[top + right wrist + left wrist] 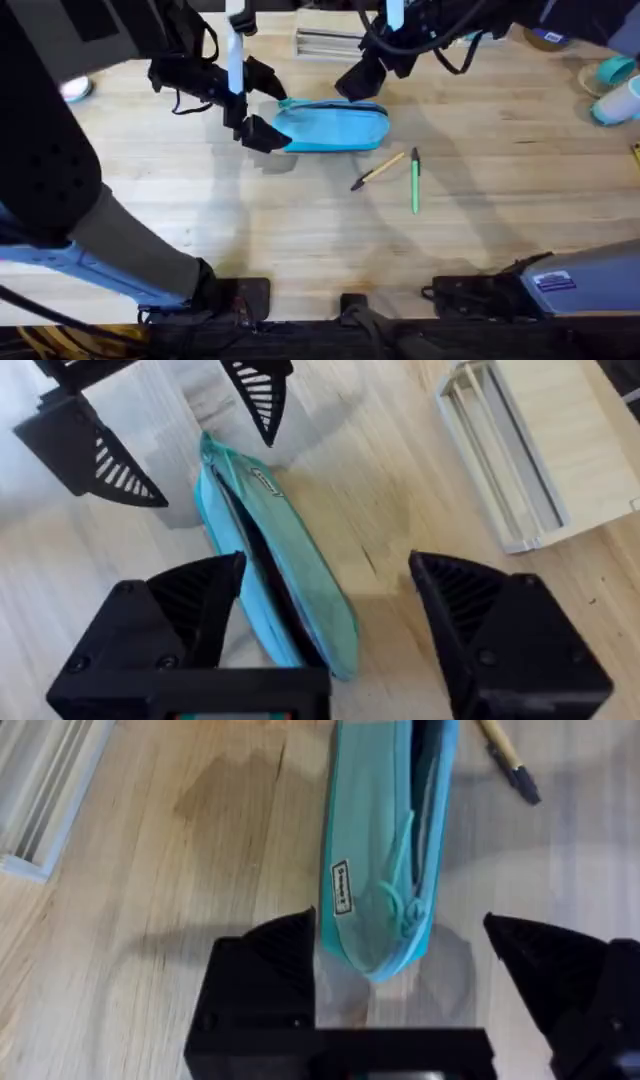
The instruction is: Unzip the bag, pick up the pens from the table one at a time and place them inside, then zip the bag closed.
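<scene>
The bag (332, 127) is seen lying on the worktop (300, 230), its long axis spanning from the left gripper (262, 112) to the right gripper (362, 80), with the zipper seam uppermost. The slot appears already parted along most of its length, as judged from the dark gap seen in the wrist views.

One rounded end, bearing a small label and a cord pull, is framed between the left jaws, which are held wide apart; contact on one side cannot be judged. The opposite end lies below the right jaws, likewise apart and clamped on nothing.

The tan pen (378, 171) and the green pen (415, 181) are left well outside both pairs of jaws.

Risk: were only loose fabric pinched, the soft pouch could be dragged or folded and the opening collapsed, so that a pen would be blocked at the mouth.
</scene>
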Controlling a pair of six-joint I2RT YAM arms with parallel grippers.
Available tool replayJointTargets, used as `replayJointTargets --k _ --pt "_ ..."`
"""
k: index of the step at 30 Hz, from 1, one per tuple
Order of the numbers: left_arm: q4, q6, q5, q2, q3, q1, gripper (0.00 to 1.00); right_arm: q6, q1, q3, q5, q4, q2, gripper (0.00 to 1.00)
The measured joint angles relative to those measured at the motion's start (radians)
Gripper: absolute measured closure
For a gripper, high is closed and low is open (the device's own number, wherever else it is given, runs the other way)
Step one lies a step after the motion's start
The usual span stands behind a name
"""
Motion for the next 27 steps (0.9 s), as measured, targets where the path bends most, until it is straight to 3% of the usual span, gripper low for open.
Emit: replayJointTargets --k 10,12,18,27 --pt "-0.212 0.0 0.0 -0.112 0.14 0.097 0.008 0.013 0.008 0.179 0.06 -0.204 0.001 0.008" --pt "-0.314 0.0 0.0 -0.136 0.167 0.142 0.007 -0.034 0.084 0.337 0.166 -0.394 0.064 0.007" --pt "-0.315 0.0 0.001 -0.136 0.167 0.143 0.008 -0.255 0.116 0.36 0.288 -0.389 0.079 0.006" --pt "-0.315 0.0 0.001 -0.136 0.167 0.143 0.007 -0.317 0.116 0.36 0.295 -0.377 0.079 0.005"
